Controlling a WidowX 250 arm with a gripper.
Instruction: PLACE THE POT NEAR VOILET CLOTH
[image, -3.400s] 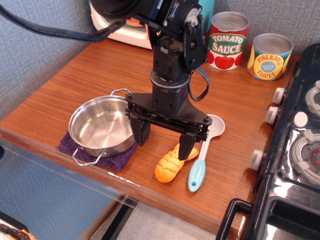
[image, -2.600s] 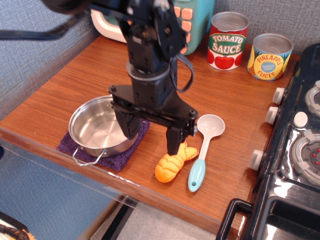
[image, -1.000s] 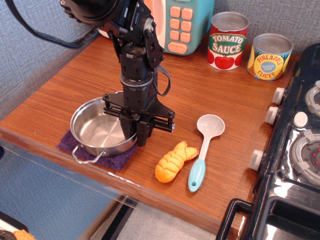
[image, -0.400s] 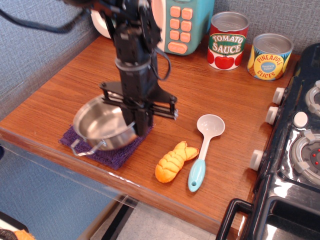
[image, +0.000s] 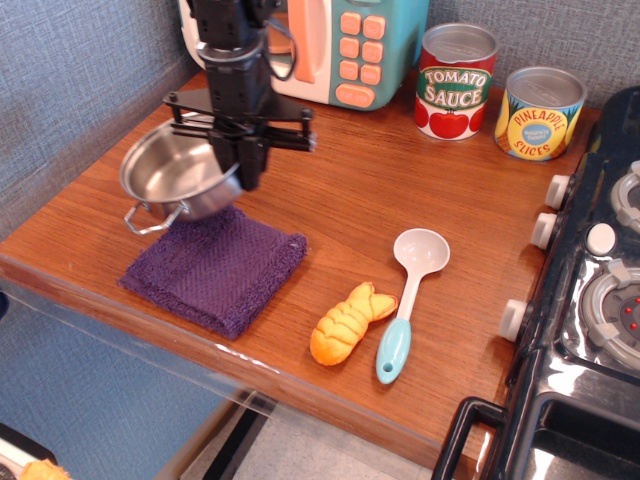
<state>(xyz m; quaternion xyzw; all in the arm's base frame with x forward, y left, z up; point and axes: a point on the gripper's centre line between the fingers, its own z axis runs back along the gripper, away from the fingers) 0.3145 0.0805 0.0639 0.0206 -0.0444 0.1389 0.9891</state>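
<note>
Since the earlier frames the pot (image: 178, 172) has come off the violet cloth (image: 215, 268) and now hangs in the air above the cloth's far left corner, tilted, carried up and toward the back of the counter (image: 420, 190). The end effector (image: 247, 163) is clamped shut on the pot's right rim, its dark fingers pressed close together over the thin steel wall.

The pot is shallow, round and mirror-bright stainless steel, with a thin wire loop handle showing at its lower left. The cloth lies fully uncovered and flat: a square of dark purple knit, ribbed in a woven pattern, with thick edges, set near the front left corner of the wood-grain counter.

To the right of the cloth lies a glossy orange braided bread toy (image: 348, 322), and just beside it a plastic ladle (image: 407, 301) with a white bowl and teal handle. At the back stand a tomato sauce can (image: 456, 82) and a pineapple slices can (image: 539, 113), both cylindrical with paper-style labels.
</note>
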